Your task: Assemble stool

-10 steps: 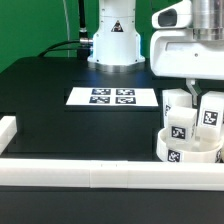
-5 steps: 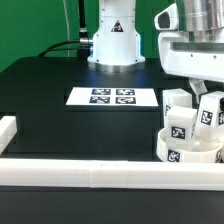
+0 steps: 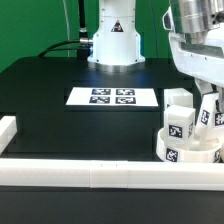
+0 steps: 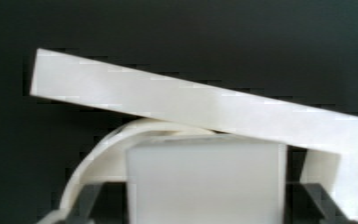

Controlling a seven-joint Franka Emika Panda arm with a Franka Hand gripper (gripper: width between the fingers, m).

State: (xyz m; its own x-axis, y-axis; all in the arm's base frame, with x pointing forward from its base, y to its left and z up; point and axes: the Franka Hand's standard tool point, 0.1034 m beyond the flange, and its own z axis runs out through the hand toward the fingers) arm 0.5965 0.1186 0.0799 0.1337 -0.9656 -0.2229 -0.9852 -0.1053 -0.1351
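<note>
The round white stool seat [image 3: 185, 150] stands at the exterior view's right, against the front rail. Tagged white leg blocks stand upright in it: one at the front left [image 3: 178, 122], one behind it [image 3: 177, 98] and one on the right [image 3: 210, 112]. My gripper [image 3: 206, 92] comes down from above onto the right leg block and is shut on it. In the wrist view the leg block [image 4: 208, 180] fills the space between the dark fingers [image 4: 98, 192] of my gripper [image 4: 208, 205], and the seat's curved rim [image 4: 108, 150] shows behind it.
The marker board [image 3: 112, 97] lies mid-table. A long white border rail [image 3: 90, 172] runs along the front, with a short one [image 3: 7, 130] at the left; a rail also crosses the wrist view [image 4: 194, 95]. The robot base [image 3: 112, 40] stands at the back.
The hand has turned in place above the seat. The right leg block stays in its grip, now slightly more tilted.
</note>
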